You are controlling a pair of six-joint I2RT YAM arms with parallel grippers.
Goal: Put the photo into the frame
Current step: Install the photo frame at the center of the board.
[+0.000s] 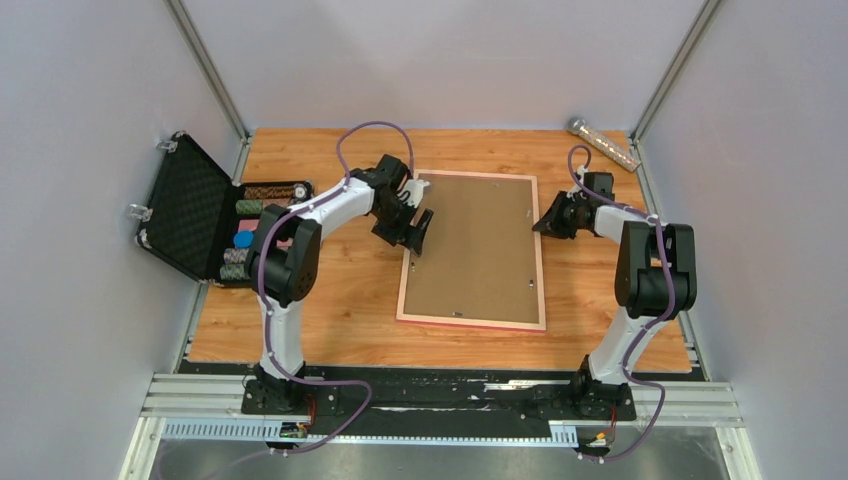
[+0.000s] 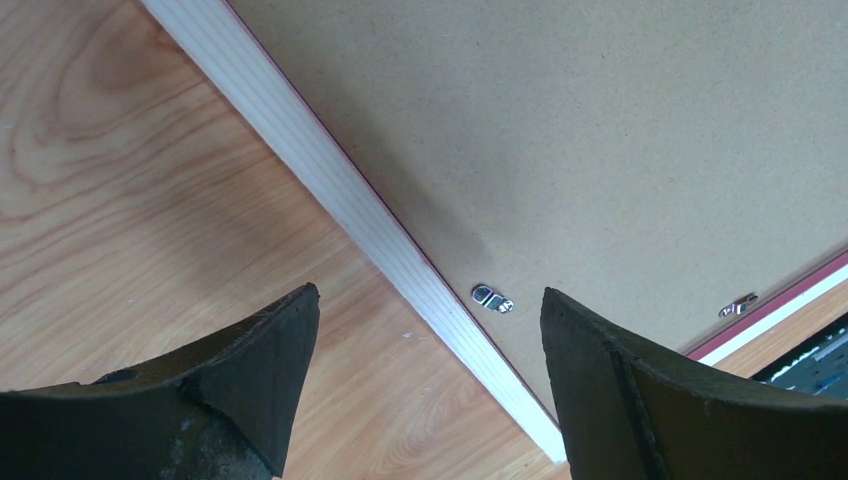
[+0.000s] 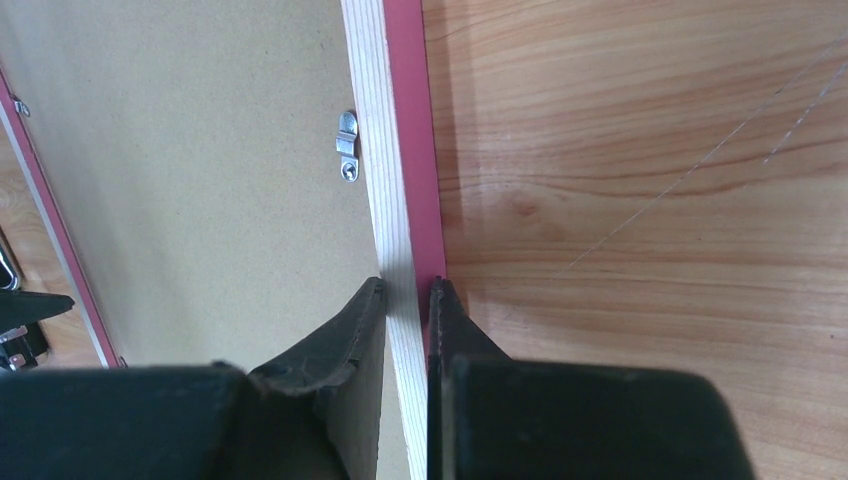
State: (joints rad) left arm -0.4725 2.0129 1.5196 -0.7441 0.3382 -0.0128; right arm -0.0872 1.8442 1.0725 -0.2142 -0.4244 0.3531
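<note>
Right claw (image 3: 407, 285) pinching frame (image 3: 398, 150) on its right rail; left claw (image 2: 429, 292) spread above left rail, beside clip (image 2: 492, 298). Frame face-down on tabletop (image 1: 330, 300), backing board (image 1: 475, 245) in; photo unseen. Probably best: steady rail, swing clip sideways gently.

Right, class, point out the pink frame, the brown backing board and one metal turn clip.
frame (image 1: 470, 323), top view, on its near pink rail.
backing board (image 1: 475, 245), top view, middle of its brown face.
turn clip (image 3: 346, 146), right wrist view, on its metal tab.
</note>
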